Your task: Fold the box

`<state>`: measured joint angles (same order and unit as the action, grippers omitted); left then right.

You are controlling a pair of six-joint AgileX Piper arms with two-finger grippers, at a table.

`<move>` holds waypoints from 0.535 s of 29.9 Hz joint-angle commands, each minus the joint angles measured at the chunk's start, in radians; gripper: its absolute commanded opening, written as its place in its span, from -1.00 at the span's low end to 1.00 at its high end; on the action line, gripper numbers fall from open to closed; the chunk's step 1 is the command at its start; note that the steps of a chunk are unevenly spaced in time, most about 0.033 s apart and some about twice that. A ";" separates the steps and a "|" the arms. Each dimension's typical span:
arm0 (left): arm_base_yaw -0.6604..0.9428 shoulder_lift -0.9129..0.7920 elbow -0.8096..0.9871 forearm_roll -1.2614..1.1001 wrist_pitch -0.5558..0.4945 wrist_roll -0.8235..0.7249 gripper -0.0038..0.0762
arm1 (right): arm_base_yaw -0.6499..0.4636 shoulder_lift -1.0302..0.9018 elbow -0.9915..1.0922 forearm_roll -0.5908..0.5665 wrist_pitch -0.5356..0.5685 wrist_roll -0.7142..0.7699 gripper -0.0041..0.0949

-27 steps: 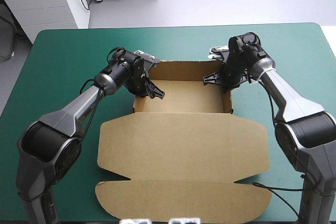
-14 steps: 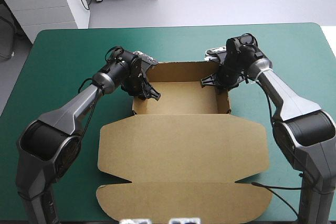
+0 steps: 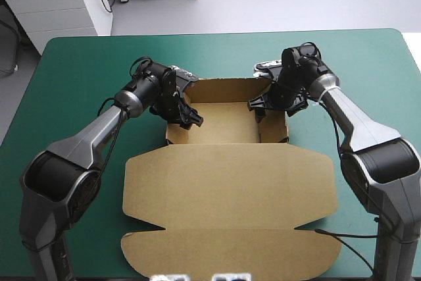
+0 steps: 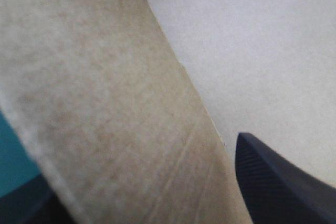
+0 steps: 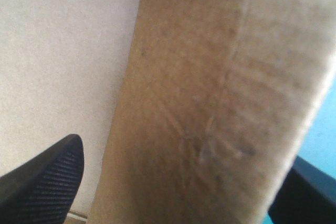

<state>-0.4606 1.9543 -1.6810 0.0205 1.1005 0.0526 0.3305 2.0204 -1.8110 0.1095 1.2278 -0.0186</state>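
Observation:
The brown box lies mid-table as an open tray at its far end, walls raised, with the lid flat toward the near edge. My left gripper straddles the tray's left wall, its black fingers apart on either side, open. My right gripper straddles the right wall in the same way, one finger inside the tray and one outside, open. The tray's pale floor shows beside each wall.
The flat lid and its front flap reach almost to the table's near edge. The teal-green cover shows to the left, to the right and beyond the tray.
Both grippers were shut on the tray's side walls earlier and have since spread their fingers and let go. The walls stay upright and the arms have barely shifted.

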 commanded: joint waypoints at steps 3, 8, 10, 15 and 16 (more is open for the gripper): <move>0.000 -0.121 -0.033 0.029 -0.019 0.000 0.38 | 0.000 -0.091 -0.042 0.004 0.020 -0.025 0.74; 0.000 -0.207 -0.033 0.105 -0.026 0.000 0.38 | -0.002 -0.143 -0.065 -0.007 0.020 -0.031 0.74; 0.000 -0.247 -0.033 0.124 -0.022 0.000 0.38 | -0.002 -0.170 -0.079 -0.007 0.020 -0.031 0.74; 0.000 -0.364 -0.033 0.177 -0.009 -0.001 0.18 | -0.002 -0.253 -0.083 -0.003 0.020 -0.031 0.74; 0.000 -0.390 -0.033 0.196 -0.004 -0.001 0.04 | -0.002 -0.273 -0.083 -0.003 0.020 -0.031 0.74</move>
<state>-0.4606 1.6810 -1.6810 0.1719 1.1128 0.0537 0.3305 1.8510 -1.8598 0.1029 1.2378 -0.0401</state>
